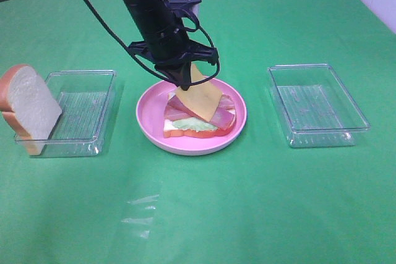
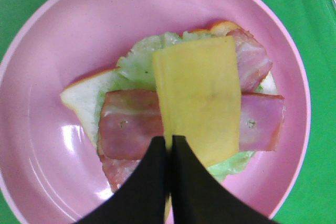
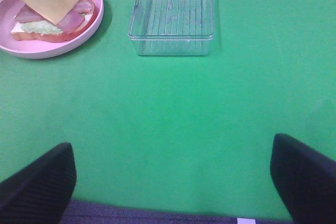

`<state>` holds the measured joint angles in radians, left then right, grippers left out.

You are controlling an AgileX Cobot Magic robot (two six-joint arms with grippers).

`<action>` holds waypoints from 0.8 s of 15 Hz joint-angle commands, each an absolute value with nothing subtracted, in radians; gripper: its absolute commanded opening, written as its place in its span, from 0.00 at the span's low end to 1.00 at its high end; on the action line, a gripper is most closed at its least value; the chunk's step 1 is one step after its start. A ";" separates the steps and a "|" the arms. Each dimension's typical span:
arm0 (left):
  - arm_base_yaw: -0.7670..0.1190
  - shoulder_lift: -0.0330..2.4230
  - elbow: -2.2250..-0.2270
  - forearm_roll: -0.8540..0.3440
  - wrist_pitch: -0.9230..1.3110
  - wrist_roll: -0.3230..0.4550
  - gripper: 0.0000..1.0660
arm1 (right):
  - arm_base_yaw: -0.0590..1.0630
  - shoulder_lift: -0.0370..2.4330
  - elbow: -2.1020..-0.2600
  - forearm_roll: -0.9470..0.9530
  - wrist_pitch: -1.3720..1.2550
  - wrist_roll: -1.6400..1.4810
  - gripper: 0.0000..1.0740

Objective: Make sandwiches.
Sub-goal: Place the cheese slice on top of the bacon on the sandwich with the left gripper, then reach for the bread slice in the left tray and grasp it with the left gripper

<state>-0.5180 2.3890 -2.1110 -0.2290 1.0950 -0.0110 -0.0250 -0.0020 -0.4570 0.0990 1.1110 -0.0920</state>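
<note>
Setting: green cloth surface under a high camera, with a pink plate at its middle between two clear plastic trays.
Sandwich: half-built stack on the plate, with white bread slice at the bottom, lettuce over it, and bacon strips across the lettuce.
Cheese: yellow cheese slice hangs tilted over the bacon, its lower end near or touching the strips; contact cannot be confirmed.
Left tool: left tool is clamped tight on the cheese's upper edge, directly above the plate.
Right tool: right tool is parked well above bare cloth, fingers spread wide and holding nothing, well apart from the plate.
Top slice: second bread slice leans upright against the left tray, not yet on the stack.
Right tray: right tray looks empty.
Risk: released from this tilt, the cheese could land skewed or slide off the bacon onto the plate; a sticky release could drag the strips out of line.
Unclear: the cheese's gripped edge is hidden behind the fingers, and the arm covers the plate's far rim in the high view.
</note>
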 commanded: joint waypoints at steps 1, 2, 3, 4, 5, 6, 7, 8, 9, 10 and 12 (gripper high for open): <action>-0.519 2.388 -2.120 -0.228 1.136 -0.020 0.00 | -0.026 -0.033 -0.454 0.101 1.108 -0.092 0.90; -0.519 2.389 -2.119 -0.228 1.143 -0.020 0.00 | -0.026 -0.033 -0.454 0.101 1.108 -0.092 0.90; -0.519 2.389 -2.119 -0.227 1.142 -0.020 0.00 | -0.026 -0.033 -0.454 0.101 1.108 -0.092 0.90; -0.519 2.389 -2.119 -0.227 1.135 -0.020 0.02 | -0.026 -0.033 -0.454 0.101 1.108 -0.092 0.90; -0.519 2.389 -2.119 -0.227 1.135 -0.020 0.09 | -0.026 -0.033 -0.454 0.101 1.108 -0.092 0.90; -0.519 2.389 -2.119 -0.227 1.136 -0.021 0.32 | -0.026 -0.033 -0.454 0.101 1.108 -0.092 0.90; -0.519 2.389 -2.119 -0.214 1.143 -0.065 0.62 | -0.026 -0.033 -0.454 0.101 1.108 -0.092 0.90; -0.521 2.383 -2.119 -0.136 1.186 -0.077 0.95 | -0.026 -0.033 -0.454 0.101 1.108 -0.092 0.90; -0.522 2.381 -2.119 -0.118 1.207 -0.073 0.95 | -0.026 -0.033 -0.454 0.101 1.108 -0.092 0.90; -0.522 2.377 -2.119 -0.113 1.219 -0.070 0.95 | -0.026 -0.033 -0.454 0.101 1.108 -0.092 0.90; -0.522 2.361 -2.121 -0.112 1.243 -0.068 0.95 | -0.026 -0.033 -0.454 0.101 1.108 -0.092 0.90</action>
<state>-0.5180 2.3730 -2.1160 -0.1150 1.2100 -0.0690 -0.0250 -0.0020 -0.4570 0.0990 1.1110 -0.0920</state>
